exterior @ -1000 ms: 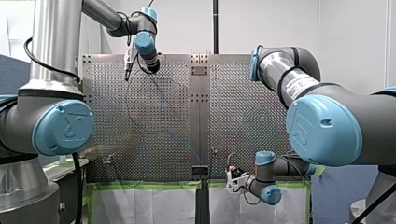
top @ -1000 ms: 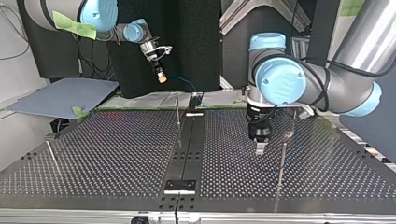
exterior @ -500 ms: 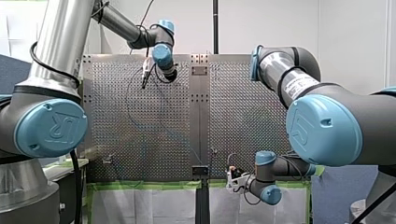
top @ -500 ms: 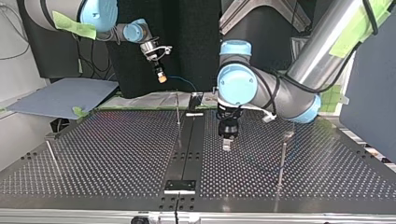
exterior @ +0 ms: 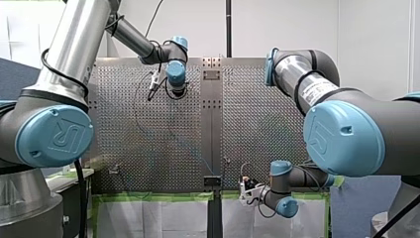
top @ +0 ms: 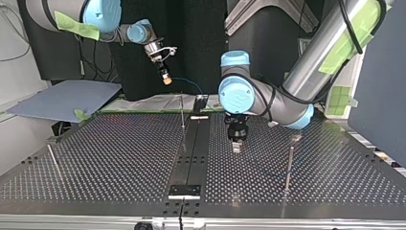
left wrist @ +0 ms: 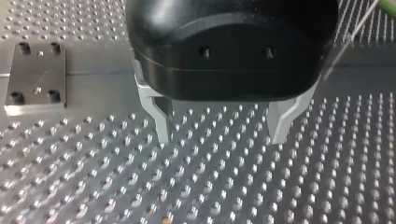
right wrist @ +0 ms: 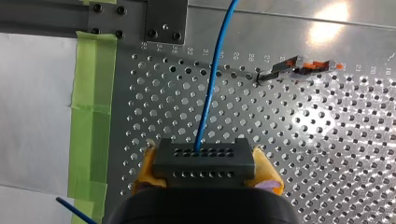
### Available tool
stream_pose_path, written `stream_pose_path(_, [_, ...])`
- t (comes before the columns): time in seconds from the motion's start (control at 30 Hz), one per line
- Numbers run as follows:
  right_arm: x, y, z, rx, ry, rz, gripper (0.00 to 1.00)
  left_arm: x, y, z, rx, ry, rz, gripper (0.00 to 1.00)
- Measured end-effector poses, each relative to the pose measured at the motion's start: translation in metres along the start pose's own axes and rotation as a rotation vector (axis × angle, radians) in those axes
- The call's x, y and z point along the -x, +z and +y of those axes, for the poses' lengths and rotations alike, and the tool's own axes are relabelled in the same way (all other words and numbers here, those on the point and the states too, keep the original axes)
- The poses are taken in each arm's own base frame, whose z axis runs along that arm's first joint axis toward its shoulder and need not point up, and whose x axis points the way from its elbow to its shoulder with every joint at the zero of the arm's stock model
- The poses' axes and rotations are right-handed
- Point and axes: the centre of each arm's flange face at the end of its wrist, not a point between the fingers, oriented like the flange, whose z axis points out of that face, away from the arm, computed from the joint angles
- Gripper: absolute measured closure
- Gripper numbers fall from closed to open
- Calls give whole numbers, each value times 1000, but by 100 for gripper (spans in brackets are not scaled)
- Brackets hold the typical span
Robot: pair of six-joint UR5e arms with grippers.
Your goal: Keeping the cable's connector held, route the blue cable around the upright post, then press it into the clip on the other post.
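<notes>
My right gripper (right wrist: 204,154), with yellow pads, is shut on the black connector (right wrist: 201,169). The blue cable (right wrist: 210,93) runs out of the connector, ahead over the perforated plate. Ahead and to one side sits a grey and orange clip (right wrist: 301,66). In the top view my right gripper (top: 165,79) hangs beyond the table's far edge, and the cable (top: 189,84) drops toward a thin upright post (top: 182,112). My left gripper (top: 236,147) hovers low over the plate. Its metal fingers (left wrist: 161,123) stand open with nothing between them.
A second thin post (top: 290,160) rises at the top view's right, a third (top: 53,160) at its left. A dark rail (top: 191,153) with a metal block (left wrist: 35,77) splits the table. Green tape (right wrist: 91,116) lines the edge under my right gripper.
My left arm has swung toward the top view's left, from beside the right-hand post to near the middle rail, gripper still open. My right arm has not moved.
</notes>
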Motion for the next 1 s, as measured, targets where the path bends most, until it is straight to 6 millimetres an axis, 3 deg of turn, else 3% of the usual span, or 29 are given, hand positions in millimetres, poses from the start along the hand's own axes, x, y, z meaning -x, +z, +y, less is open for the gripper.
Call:
stream_pose_path(0.17, [0,0,-1,-7,-1,3,100,-2,8,4,51,35,-12,0])
stream_pose_path(0.43, [0,0,-1,-9,-1,3,100,-28,26,1,118,120,26,0])
stream_pose_path(0.7, [-1,0,-2,-11,-2,5,100,-33,35,5,161,167,27,0])
stream_pose_path(1.0, [-1,0,-3,-19,-2,6,100,-59,49,-6,180,226,66,0])
